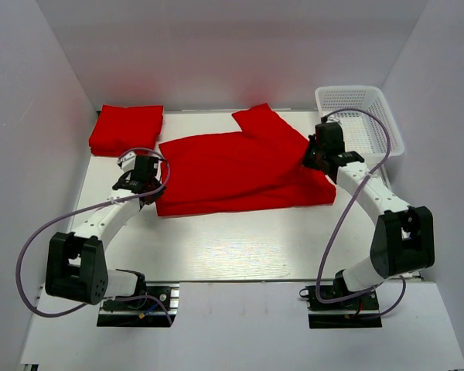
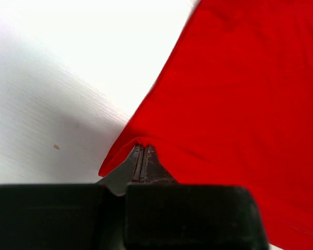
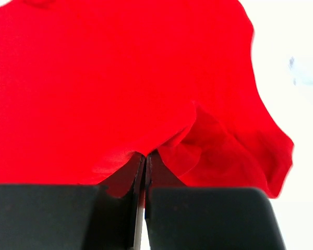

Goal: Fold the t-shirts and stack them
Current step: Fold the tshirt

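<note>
A bright red t-shirt [image 1: 240,166] lies partly folded across the middle of the table, one sleeve [image 1: 267,122] pointing toward the back. My left gripper [image 1: 155,182] is at its left edge, jaws shut on a pinch of the hem [image 2: 141,139]. My right gripper [image 1: 311,158] is at the right edge, shut on a fold of the same shirt [image 3: 161,146], whose cloth bunches to the right of the fingers. A second red t-shirt [image 1: 127,128] rests folded at the back left corner.
A white mesh basket [image 1: 361,116] stands at the back right, just behind the right arm. White walls close in the table [image 1: 232,247] on three sides. The purple cables loop beside each arm.
</note>
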`<state>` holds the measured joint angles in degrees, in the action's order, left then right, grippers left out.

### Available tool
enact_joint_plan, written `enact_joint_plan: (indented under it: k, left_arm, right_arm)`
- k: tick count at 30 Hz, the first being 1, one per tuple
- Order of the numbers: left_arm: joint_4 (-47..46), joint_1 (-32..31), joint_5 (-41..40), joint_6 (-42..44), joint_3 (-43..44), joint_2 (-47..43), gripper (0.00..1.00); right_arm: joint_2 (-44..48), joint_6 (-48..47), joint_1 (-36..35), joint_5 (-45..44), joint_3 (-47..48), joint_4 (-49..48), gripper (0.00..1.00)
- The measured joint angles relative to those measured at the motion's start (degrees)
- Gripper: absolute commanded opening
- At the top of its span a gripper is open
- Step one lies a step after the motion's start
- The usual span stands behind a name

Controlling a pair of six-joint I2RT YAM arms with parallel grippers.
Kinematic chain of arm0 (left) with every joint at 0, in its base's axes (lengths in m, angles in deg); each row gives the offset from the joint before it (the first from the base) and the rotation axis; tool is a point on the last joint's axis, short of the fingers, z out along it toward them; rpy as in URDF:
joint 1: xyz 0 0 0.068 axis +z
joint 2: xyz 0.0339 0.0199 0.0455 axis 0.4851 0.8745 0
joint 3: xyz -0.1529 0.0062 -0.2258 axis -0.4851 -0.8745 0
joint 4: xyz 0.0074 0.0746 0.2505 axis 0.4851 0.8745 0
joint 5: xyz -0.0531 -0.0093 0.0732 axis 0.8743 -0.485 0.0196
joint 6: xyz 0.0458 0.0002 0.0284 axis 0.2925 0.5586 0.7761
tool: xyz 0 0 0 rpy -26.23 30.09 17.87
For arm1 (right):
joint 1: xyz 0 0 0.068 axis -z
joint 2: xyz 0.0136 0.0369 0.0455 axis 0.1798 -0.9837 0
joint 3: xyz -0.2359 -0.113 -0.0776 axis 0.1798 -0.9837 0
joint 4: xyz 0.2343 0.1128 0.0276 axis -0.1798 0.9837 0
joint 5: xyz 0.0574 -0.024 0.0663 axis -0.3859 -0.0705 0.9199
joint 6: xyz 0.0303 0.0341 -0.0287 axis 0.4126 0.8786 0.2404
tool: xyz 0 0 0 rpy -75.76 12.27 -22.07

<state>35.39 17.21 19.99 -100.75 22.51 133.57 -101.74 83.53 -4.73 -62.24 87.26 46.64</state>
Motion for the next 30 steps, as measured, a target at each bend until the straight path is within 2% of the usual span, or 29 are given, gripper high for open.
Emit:
enact_joint_plan:
  k: [19,23,24,26,27,28,29,30]
  left_arm:
    - [-6.0,3.4,1.9,1.7,4.4,12.0,0.00]
    - [-8.1,3.9,3.1,2.3,4.9,14.8,0.03]
    - [-8.5,4.0,3.3,2.4,5.4,15.6,0.07]
    - [-9.6,4.5,3.6,2.5,6.5,18.0,0.21]
    - [-10.3,4.7,3.7,2.2,7.0,19.0,0.27]
    - [-10.7,4.9,3.8,2.5,7.5,20.1,0.39]
    - [-11.1,5.2,3.9,2.5,8.2,21.2,0.57]
    - [-11.3,5.7,4.3,2.7,9.2,22.4,0.99]
  right_arm:
    - [-15.5,-1.2,1.9,3.6,11.5,-1.3,0.00]
    - [-19.6,-1.1,2.3,4.1,15.0,-1.1,0.01]
    - [-20.9,-1.0,2.4,4.2,16.3,-1.0,0.03]
    - [-24.2,-0.5,2.6,4.3,19.8,-1.1,0.06]
    - [-26.0,-0.2,2.7,4.4,21.7,-1.1,0.11]
    - [-27.8,0.2,2.8,4.6,23.9,-0.9,0.20]
    - [-29.6,0.6,3.0,4.7,26.1,-0.9,0.32]
    - [-31.5,0.9,3.2,5.3,28.5,-0.8,0.62]
